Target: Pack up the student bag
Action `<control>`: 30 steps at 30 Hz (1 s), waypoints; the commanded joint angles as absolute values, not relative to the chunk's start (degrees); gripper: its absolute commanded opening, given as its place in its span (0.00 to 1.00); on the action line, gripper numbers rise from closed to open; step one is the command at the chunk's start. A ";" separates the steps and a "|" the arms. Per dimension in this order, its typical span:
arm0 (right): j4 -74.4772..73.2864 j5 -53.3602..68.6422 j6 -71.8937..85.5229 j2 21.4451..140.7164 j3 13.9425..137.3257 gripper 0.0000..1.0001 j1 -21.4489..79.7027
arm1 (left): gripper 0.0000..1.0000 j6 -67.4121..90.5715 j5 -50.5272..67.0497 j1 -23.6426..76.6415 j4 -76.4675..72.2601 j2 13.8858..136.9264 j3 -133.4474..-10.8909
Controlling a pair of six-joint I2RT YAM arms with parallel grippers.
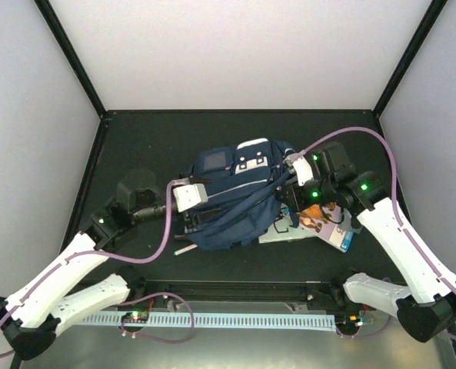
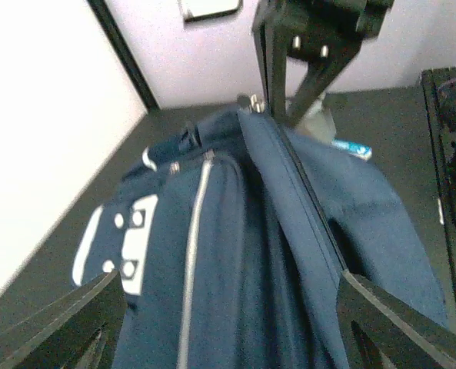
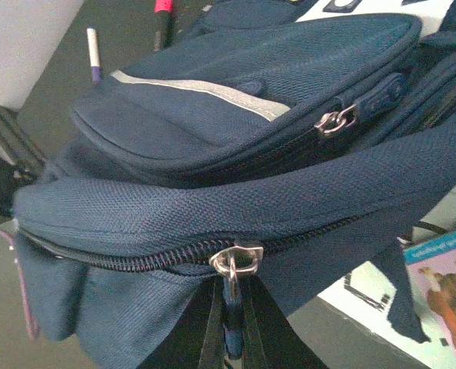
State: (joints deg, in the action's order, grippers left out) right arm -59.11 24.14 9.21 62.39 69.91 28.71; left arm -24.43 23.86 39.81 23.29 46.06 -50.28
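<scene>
White pen (image 1: 185, 250) lies just nearside of the navy backpack (image 1: 235, 207), which sits mid-tabletop (image 1: 174, 138), overlapping picture books (image 1: 331, 227). Over its left side the left gripper (image 2: 229, 292) stands spread; the right gripper (image 3: 231, 315) pinches a zipper pull (image 3: 237, 261) at its far right.

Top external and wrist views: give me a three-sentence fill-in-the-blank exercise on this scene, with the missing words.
1. The right end effector is shut on the silver metal zipper pull of the large navy blue fabric backpack with thin ____ stripes.
2. The left end effector is above the backpack, jaws ____, gripping nothing.
3. A colourful illustrated book lies partly ____ the backpack.
Missing words: white; open; under.
</scene>
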 commanded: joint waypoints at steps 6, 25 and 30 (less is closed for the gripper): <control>-54.36 31.53 7.13 62.33 69.73 0.02 28.92 | 0.75 -25.72 16.88 49.66 27.87 51.25 -60.38; -52.74 32.04 7.77 62.06 68.38 0.02 28.92 | 0.69 -12.03 -0.37 59.94 25.73 68.46 -65.88; -53.17 32.09 7.46 61.89 68.64 0.02 28.95 | 0.36 -9.77 -4.32 59.94 28.39 72.39 -68.81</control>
